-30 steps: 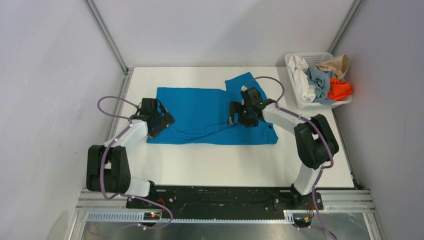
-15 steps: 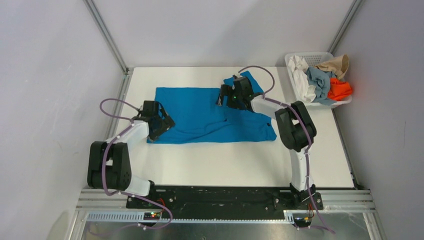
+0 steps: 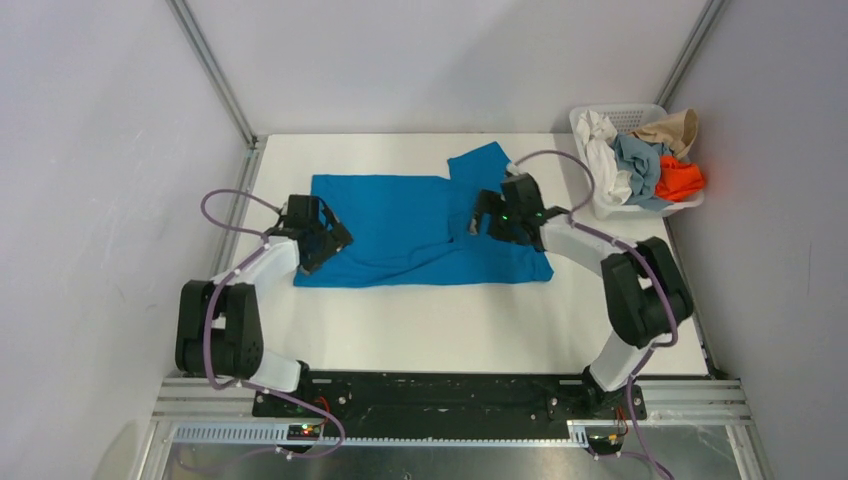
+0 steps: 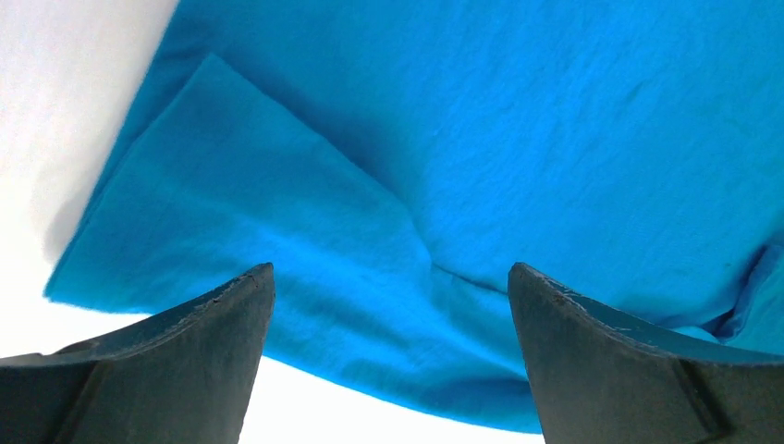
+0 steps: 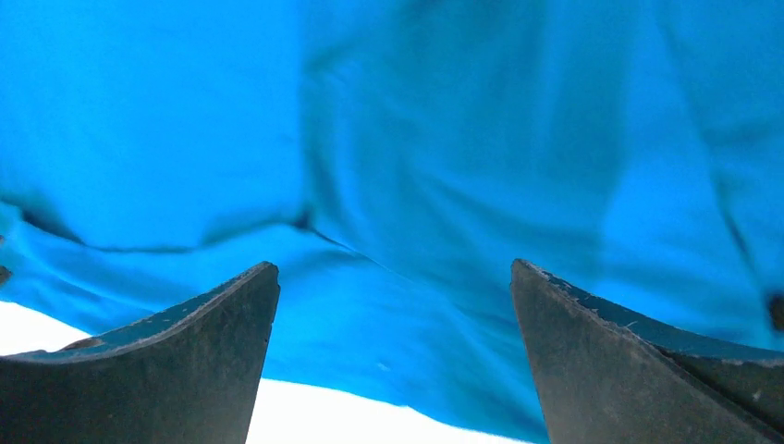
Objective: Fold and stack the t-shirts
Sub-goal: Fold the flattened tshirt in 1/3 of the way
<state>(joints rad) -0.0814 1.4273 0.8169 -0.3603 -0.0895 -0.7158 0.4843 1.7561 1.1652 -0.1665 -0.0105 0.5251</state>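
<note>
A large cerulean blue t-shirt (image 3: 415, 225) lies spread on the white table, one sleeve sticking out toward the back right. My left gripper (image 3: 322, 240) hovers open over the shirt's left end, above a folded flap (image 4: 277, 222) and the near hem. My right gripper (image 3: 482, 218) stands open over the shirt's right part, with wrinkled blue cloth (image 5: 416, 185) and its near hem below the fingers. Neither gripper holds anything. White, grey-blue, tan and orange t-shirts (image 3: 645, 160) are heaped in the basket at the back right.
A white lattice basket (image 3: 590, 190) stands at the table's back right corner against the wall. Metal frame posts rise at both back corners. Bare white tabletop (image 3: 450, 330) stretches between the shirt and the arm bases.
My right arm swung back from the far sleeve area toward the shirt's right side, nearer the front. The left gripper stayed almost still over the left end.
</note>
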